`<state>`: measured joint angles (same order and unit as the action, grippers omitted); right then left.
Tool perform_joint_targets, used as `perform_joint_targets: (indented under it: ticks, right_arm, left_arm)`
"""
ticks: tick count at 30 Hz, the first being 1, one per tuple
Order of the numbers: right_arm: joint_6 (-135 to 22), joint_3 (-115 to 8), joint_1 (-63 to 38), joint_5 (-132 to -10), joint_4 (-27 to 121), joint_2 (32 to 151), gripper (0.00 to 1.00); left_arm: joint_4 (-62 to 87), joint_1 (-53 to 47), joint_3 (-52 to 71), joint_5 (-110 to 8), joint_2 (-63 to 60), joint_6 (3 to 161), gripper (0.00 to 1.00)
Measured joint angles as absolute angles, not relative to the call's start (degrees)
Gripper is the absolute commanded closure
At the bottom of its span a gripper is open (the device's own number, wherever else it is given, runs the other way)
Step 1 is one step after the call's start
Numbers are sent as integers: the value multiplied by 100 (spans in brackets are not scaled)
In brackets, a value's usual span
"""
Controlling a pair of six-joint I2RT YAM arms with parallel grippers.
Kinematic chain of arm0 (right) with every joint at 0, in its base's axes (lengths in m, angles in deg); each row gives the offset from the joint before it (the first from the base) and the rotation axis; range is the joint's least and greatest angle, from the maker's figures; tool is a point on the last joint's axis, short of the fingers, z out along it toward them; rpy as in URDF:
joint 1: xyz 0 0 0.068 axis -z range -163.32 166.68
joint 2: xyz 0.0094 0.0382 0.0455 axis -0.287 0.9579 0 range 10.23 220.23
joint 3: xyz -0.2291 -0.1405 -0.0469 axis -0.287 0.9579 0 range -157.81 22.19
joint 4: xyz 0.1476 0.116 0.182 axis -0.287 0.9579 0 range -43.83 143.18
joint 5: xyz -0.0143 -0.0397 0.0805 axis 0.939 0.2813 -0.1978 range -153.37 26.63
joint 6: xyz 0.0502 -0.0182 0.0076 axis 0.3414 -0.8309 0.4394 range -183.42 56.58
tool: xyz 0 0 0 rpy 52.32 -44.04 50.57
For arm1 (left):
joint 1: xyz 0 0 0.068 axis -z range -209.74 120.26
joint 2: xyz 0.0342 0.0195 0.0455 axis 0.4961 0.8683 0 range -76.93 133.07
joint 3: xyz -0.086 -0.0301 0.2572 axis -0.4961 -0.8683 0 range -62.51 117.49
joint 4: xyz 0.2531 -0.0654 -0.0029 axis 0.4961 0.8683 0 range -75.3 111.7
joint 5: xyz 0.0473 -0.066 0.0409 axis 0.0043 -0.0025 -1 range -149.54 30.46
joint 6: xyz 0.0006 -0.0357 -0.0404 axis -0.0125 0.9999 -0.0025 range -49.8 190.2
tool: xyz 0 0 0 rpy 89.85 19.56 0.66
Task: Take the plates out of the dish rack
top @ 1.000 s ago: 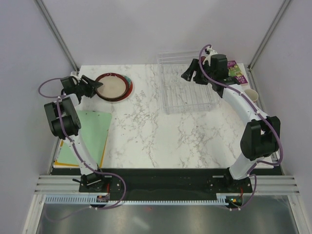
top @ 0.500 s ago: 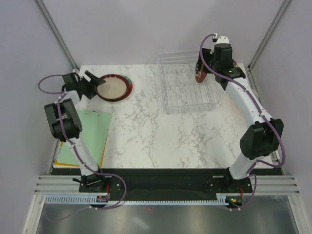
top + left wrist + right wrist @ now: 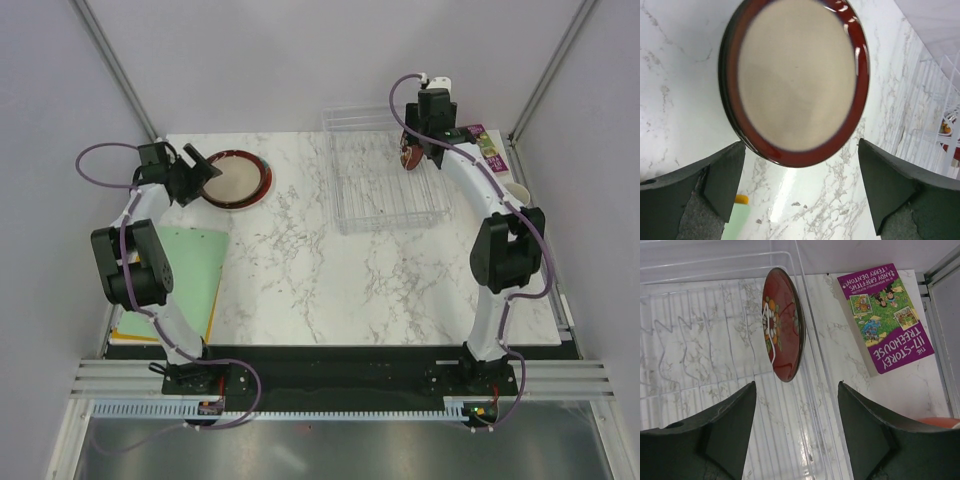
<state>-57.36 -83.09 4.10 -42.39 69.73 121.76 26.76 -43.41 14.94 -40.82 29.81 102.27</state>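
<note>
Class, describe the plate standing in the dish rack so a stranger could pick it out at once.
At the far right of the marble table sits a clear dish rack, beside a purple book. One plate stands on edge inside it. Unlike the cream-topped stack lying flat far left, its face is red with white and orange marks.

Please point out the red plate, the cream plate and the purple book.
red plate [image 3: 787, 335]: right wrist view, painted face.
cream plate [image 3: 797, 80]: left wrist view, face centre.
purple book [image 3: 885, 317]: right wrist view, front cover.
</note>
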Motion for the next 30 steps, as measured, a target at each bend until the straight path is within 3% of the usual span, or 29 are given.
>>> perform_joint_targets:
  ticks: [2,8,24,27,29,30]
  right_arm:
    - [-5819,-8547,410,-4119,6957,12541,33]
    - [-5976,-9207,416,-3870,6977,13356,34]
    - [-6051,-9918,497,-3643,6708,14259,41]
    - [-6048,-9996,545,-3649,6671,14453,54]
    - [-6053,-10020,569,-3654,6669,14530,70]
    - [-6062,-10022,587,-3654,6671,14565,86]
  left_arm:
    - [2719,-4254,1465,-4209,2727,10170,0]
    - [2743,-4140,1400,-4294,2262,10079,0]
    - [2785,-3172,702,-4355,1302,10006,0]
    - [2785,-3026,674,-4399,1245,9991,0]
    - [2783,-3010,646,-4412,1219,9978,0]
    - [2785,-3010,626,-4427,1199,9969,0]
